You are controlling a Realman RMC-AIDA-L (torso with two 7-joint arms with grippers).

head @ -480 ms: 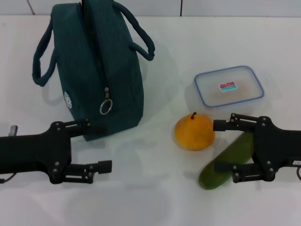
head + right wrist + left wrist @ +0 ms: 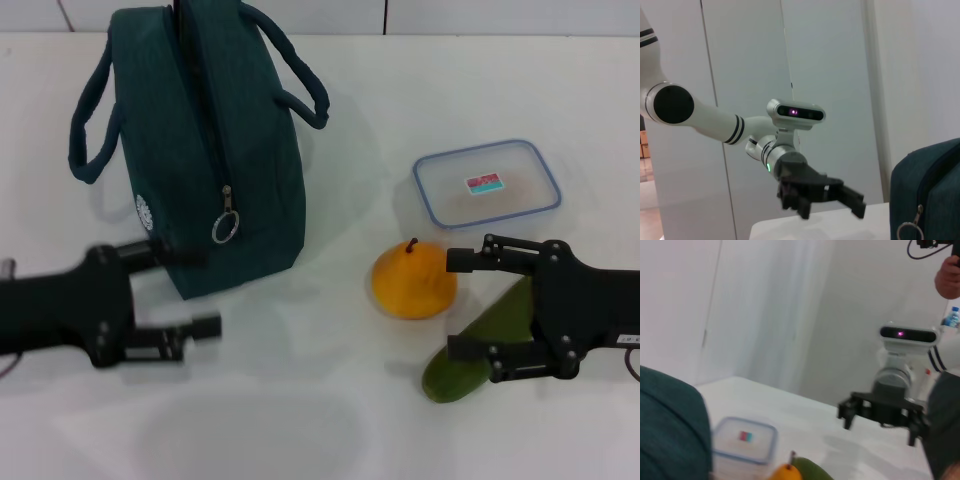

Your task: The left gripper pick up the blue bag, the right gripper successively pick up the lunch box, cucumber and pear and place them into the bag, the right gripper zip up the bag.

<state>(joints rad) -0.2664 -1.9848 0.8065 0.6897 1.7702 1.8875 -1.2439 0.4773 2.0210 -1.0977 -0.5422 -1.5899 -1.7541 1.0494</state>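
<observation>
Left hand (image 2: pixel 195 290) above white table (image 2: pixel 300 420)

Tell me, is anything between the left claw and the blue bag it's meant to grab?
Nothing visible. The open left claw sits just in front of the blue bag, at its near end, with only bare table around. The pear lies off to the right.

Left pincer (image 2: pixel 196 290) now nearer the blue bag (image 2: pixel 205 150); right pincer (image 2: pixel 452 305) slightly leftward.
</observation>
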